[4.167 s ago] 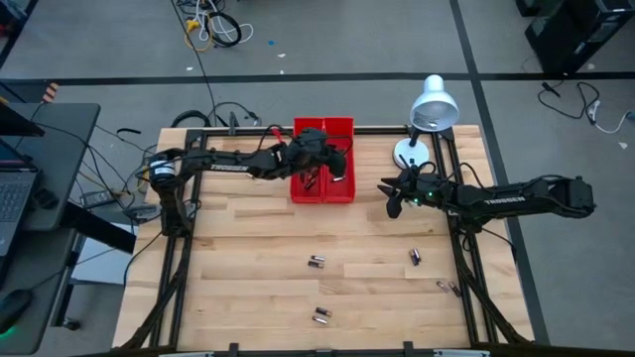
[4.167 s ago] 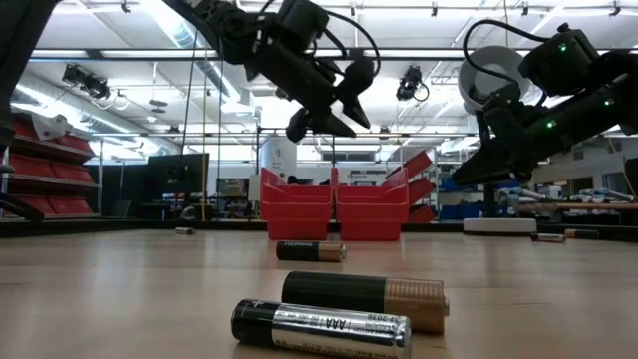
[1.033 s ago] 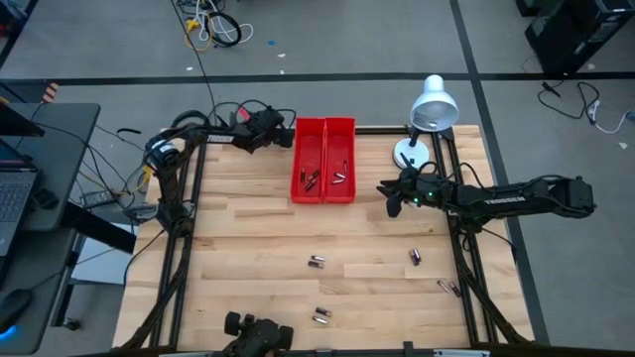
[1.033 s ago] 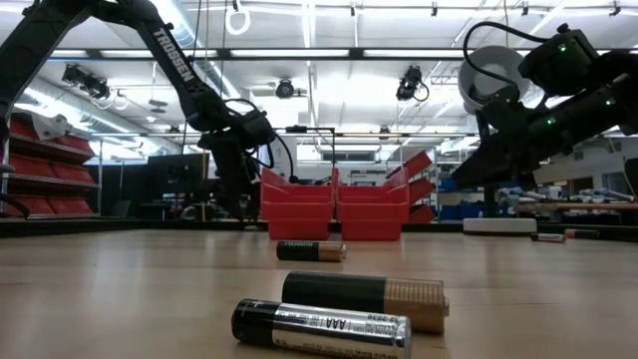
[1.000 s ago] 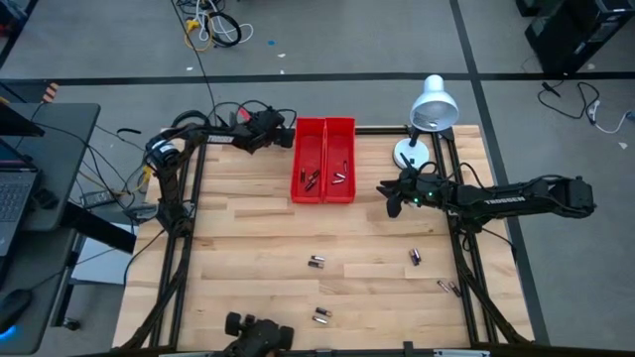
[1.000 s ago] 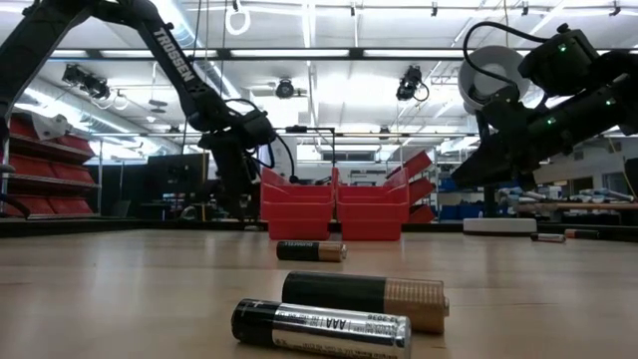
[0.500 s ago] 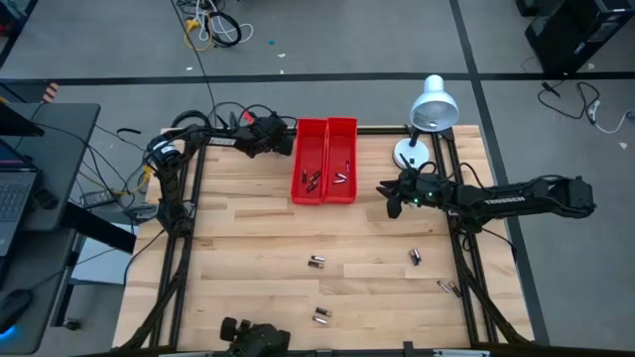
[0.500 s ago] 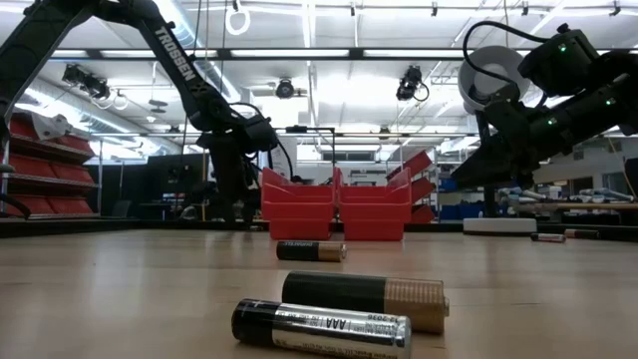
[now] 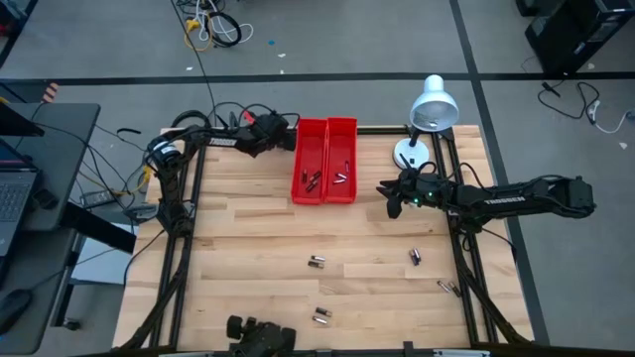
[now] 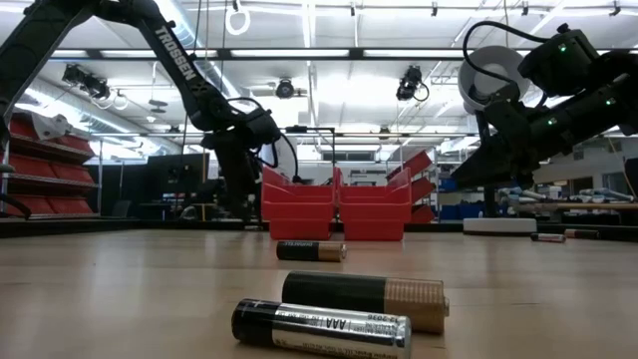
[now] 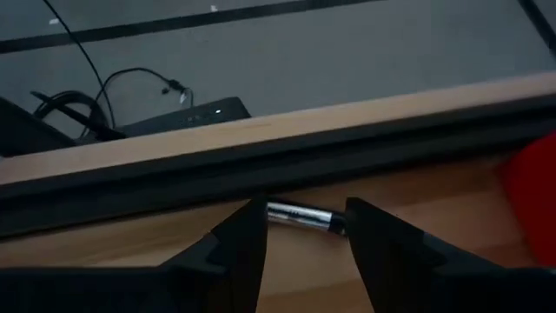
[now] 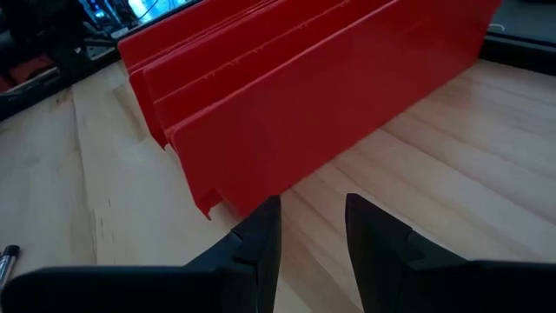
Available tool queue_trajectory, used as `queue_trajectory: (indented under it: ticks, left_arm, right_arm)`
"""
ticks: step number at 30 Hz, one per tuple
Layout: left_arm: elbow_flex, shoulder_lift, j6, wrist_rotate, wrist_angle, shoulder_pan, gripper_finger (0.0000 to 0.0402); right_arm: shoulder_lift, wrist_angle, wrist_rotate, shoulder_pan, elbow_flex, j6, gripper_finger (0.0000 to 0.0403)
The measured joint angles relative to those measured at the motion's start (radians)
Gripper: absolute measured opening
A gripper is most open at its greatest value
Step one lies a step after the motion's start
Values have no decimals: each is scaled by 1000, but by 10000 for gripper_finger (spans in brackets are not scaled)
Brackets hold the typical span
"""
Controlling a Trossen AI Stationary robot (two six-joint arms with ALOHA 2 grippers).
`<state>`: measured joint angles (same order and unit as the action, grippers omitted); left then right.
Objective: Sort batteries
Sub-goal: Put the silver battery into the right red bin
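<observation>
Battery sorting, seen as the left arm lines up on a stray cell. Landmark: the pair of red bins at the far middle of the table, already holding several batteries. The left gripper sits low just beside the bins' left wall, at the far table edge; its wrist view shows the fingers spread, with one battery lying on the wood between and just beyond their tips, close against the dark rail along the table's edge. The cell's long axis runs crosswise to the fingers, roughly parallel to the rail, so the jaws as they stand would close along its length, end to end, rather than across its barrel; nothing is pinched yet. This battery is plainly the left arm's to take, being well apart from the right one. The right gripper hangs above the wood to the right of the bins, its fingers parted a little and empty, facing the bins' near wall. Other loose batteries lie scattered on the near half of the table, well apart from the bins and from both grippers; two rest side by side nearest the low camera. A white lamp stands right of the bins.
</observation>
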<state>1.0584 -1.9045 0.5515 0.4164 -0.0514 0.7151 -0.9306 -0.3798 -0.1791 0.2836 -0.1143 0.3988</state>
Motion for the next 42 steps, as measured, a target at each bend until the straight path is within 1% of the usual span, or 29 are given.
queue_trajectory:
  ticks: [2,5,8,11,15,21,23,27,30,33,36,39,42]
  left_arm:
    - [0,0,9,11,8,2,173]
    - [0,-3,52,60,1,8,173]
    - [1,-26,57,21,-14,26,173]
    - [7,-36,47,39,-56,26,172]
    - [6,-38,50,33,-56,28,172]
    - [6,-24,-37,-16,-84,29,172]
    - [6,-3,-83,-25,-134,28,172]
    - [5,53,-142,-11,-244,27,172]
    - [5,81,-206,-40,-337,28,172]
    - [4,123,-180,-60,-442,13,172]
    - [4,204,-228,-59,-556,-31,172]
    - [4,312,-239,-27,-666,-80,172]
    - [5,418,-286,4,-749,-126,172]
  right_arm:
    - [0,0,0,0,0,1,117]
    - [0,0,0,0,0,2,117]
    - [0,0,0,0,0,2,117]
    - [0,-1,-1,0,0,2,117]
    - [0,0,-3,0,0,1,117]
    - [0,0,-3,0,0,-8,117]
    - [0,1,-3,0,0,-9,117]
    - [0,10,-3,0,0,-14,117]
    - [0,20,-3,0,0,-16,116]
    - [0,23,-3,0,0,-17,117]
    - [0,26,-3,0,0,-17,117]
    - [0,24,-3,0,0,-17,117]
    - [0,16,-3,0,0,-15,117]
